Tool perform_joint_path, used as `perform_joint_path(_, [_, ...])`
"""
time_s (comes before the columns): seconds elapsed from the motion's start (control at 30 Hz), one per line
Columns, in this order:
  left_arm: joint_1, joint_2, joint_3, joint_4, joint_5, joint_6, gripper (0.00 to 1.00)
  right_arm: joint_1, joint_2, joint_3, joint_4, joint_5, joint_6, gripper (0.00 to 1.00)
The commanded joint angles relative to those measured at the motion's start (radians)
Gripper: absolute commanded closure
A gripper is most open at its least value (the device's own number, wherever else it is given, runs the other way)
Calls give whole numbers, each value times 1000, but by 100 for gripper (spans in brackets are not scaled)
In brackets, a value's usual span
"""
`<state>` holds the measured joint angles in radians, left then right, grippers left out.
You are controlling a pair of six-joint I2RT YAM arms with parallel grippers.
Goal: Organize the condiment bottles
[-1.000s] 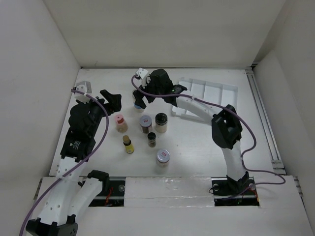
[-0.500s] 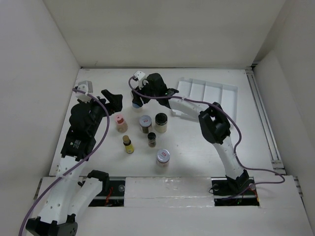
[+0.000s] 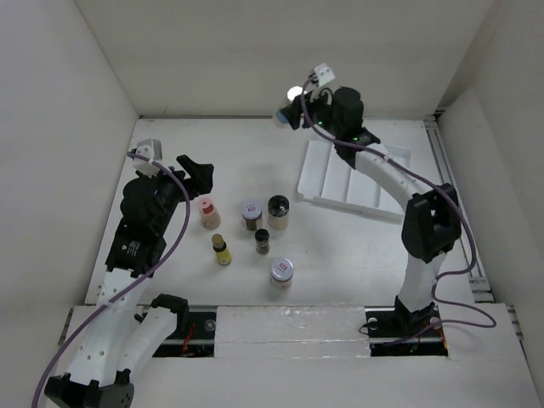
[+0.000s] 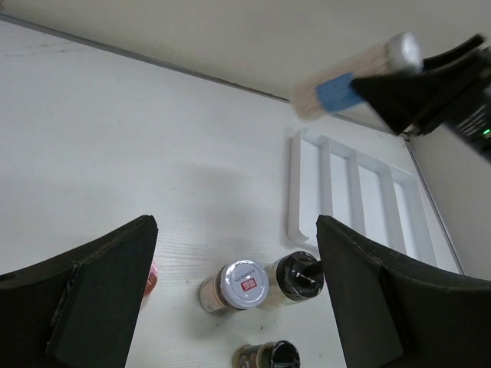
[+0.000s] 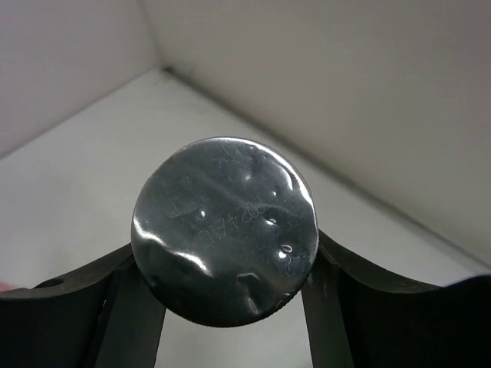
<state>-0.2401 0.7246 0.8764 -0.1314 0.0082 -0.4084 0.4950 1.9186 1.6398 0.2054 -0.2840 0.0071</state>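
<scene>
The right gripper [image 3: 299, 110] is holding a pale jar [image 3: 288, 105] in the air, past the far left corner of the white ridged tray [image 3: 374, 183]. The left gripper [image 3: 196, 171] is hovering with its jaws apart and empty, just beyond the pink-lidded bottle [image 3: 208, 212]. Five more containers are standing upright on the desk [image 3: 340, 246]: the red-and-white-lidded jar [image 3: 252, 212], the dark-lidded jar [image 3: 278, 211], the small dark bottle [image 3: 263, 240], the yellow bottle [image 3: 222, 249] and the nearest jar [image 3: 281, 271].

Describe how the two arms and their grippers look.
The left arm and right arm have white links with black joints. A purple cable loops along each. The left gripper and right gripper have black wedge-shaped fingers.
</scene>
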Motion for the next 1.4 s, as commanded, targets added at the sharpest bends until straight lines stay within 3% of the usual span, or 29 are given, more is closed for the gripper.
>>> perform_joint_path(0.0, [4, -11, -4, 49, 22, 3, 19, -108, -43, -29, 144, 16, 37, 61])
perform_joint_path(0.37, [13, -2, -4, 59, 33, 3, 21, -240, 53, 6, 49, -15, 37, 61])
perform_joint_path(0.83, [13, 7, -4, 59, 42, 3, 21, -268, 112, -44, 37, 66, 7, 62])
perform_joint_path(1.03, [13, 7, -4, 59, 42, 3, 21, -268, 194, 44, -7, 101, -13, 62])
perform_joint_path(1.13, [13, 7, -4, 59, 42, 3, 21, -268, 212, 75, -46, 123, -32, 55])
perform_joint_path(1.17, [13, 7, -4, 59, 42, 3, 21, -259, 221, 75, -46, 138, -41, 44])
perform_joint_path(1.3, [13, 7, -4, 59, 42, 3, 21, -250, 185, 51, -46, 138, -41, 16])
perform_joint_path(1.37, [13, 7, -4, 59, 42, 3, 21, -239, 122, 32, -46, 152, -54, 9])
